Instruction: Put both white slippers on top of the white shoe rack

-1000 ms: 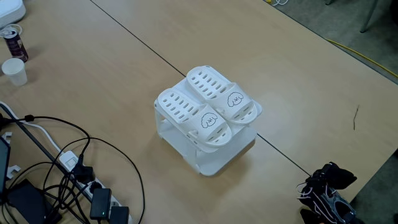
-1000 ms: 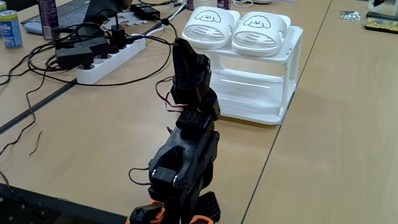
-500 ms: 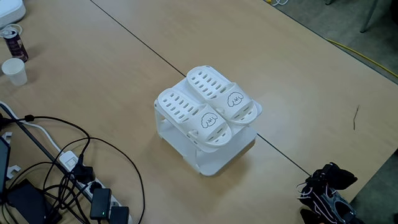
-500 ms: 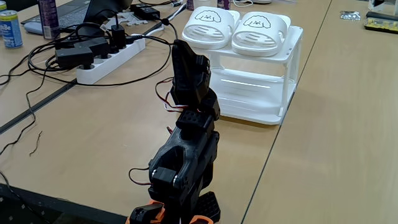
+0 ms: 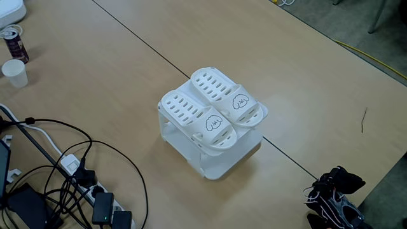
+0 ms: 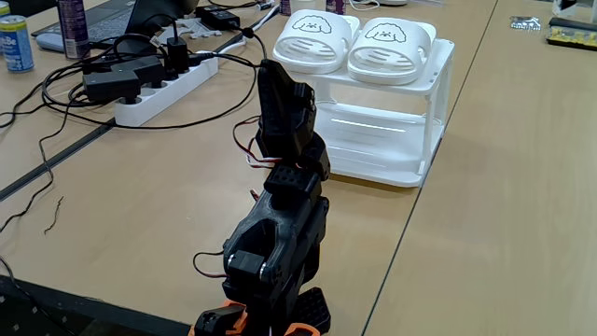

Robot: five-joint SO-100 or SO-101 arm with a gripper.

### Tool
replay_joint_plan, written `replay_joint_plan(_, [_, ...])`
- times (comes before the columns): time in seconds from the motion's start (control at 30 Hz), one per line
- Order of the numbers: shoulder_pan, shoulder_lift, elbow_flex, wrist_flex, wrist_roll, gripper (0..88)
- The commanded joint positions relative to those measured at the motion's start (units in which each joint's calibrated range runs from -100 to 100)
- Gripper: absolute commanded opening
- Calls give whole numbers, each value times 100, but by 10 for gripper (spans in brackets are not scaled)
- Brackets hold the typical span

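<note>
Beyond the gripper (image 6: pixel 280 93), whose fingers are shut on nothing, both white slippers (image 6: pixel 356 39) lie on the white shoe rack (image 6: pixel 392 140).

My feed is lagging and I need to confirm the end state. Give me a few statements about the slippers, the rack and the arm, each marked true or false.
1. Both white slippers lie side by side on top of the white shoe rack. True.
2. One slipper sits on the rack's lower shelf. False: in both fixed views the lower shelf holds nothing, and both slippers are on the top panel.
3. The arm is folded back, apart from the rack. True.
4. The gripper is clamped on a slipper. False: neither slipper is touched by the arm.
5. A white paper cup stands on the rack. False: it stands on the table, far left in a fixed view.
</note>
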Motion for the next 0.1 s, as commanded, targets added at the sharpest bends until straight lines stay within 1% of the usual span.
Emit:
replay_joint_plan(0.0, [3,43,36,-26,42,8])
replay_joint_plan(0.07, [3,43,36,-26,42,8])
